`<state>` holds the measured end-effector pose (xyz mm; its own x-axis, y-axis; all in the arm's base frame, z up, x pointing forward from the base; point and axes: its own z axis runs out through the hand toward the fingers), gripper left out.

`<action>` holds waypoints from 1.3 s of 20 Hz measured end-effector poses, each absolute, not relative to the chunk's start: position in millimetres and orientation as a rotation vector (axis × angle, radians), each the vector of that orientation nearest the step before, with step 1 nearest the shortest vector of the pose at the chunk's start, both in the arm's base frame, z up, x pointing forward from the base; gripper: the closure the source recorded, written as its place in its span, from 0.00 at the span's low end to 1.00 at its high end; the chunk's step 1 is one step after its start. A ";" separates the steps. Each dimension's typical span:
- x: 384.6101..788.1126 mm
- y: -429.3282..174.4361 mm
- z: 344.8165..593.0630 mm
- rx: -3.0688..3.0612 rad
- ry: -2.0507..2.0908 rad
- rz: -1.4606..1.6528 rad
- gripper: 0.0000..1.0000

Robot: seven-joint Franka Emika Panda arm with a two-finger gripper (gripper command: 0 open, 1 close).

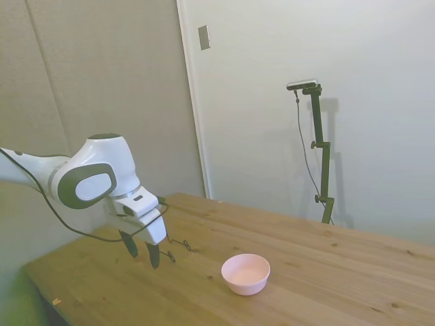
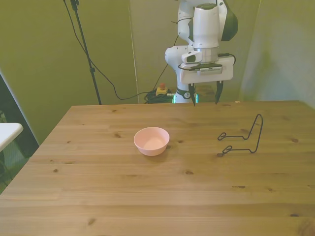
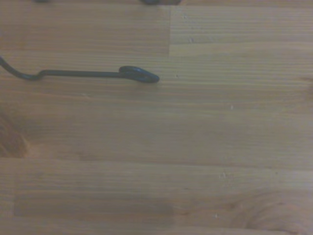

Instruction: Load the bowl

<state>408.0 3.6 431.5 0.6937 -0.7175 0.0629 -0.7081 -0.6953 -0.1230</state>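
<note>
The pale pink bowl (image 2: 151, 140) stands upright and empty on the wooden table (image 2: 147, 196), a little toward the front view's left of centre; the side view shows the bowl (image 1: 246, 274) well in from the table's edges. My gripper (image 2: 205, 93) hangs open above the far side of the table, nothing between its fingers, well apart from the bowl. In the side view the gripper (image 1: 141, 249) sits to the left of the bowl. A thin black wire rack (image 2: 242, 137) stands on the table toward the front view's right; one of its feet (image 3: 139, 74) shows in the wrist view.
At the front view's left edge a white surface (image 2: 7, 132) pokes in beside the table. Cables and a small yellow device (image 2: 160, 90) lie on the floor behind the table.
</note>
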 end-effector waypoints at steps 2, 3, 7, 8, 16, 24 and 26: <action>408.4 4.6 430.8 -2.808 1.201 -0.163 0.00; 409.2 5.3 431.5 -2.815 1.210 -0.175 0.00; 420.0 -10.0 449.2 -2.825 1.279 -0.298 0.00; 424.4 -20.0 454.4 -2.824 1.296 -0.331 0.00; 476.1 -97.1 452.4 -2.797 1.408 -0.453 0.00; 522.8 -133.1 400.7 -2.801 1.448 -0.448 0.00; 530.3 -136.5 387.8 -2.799 1.450 -0.443 0.00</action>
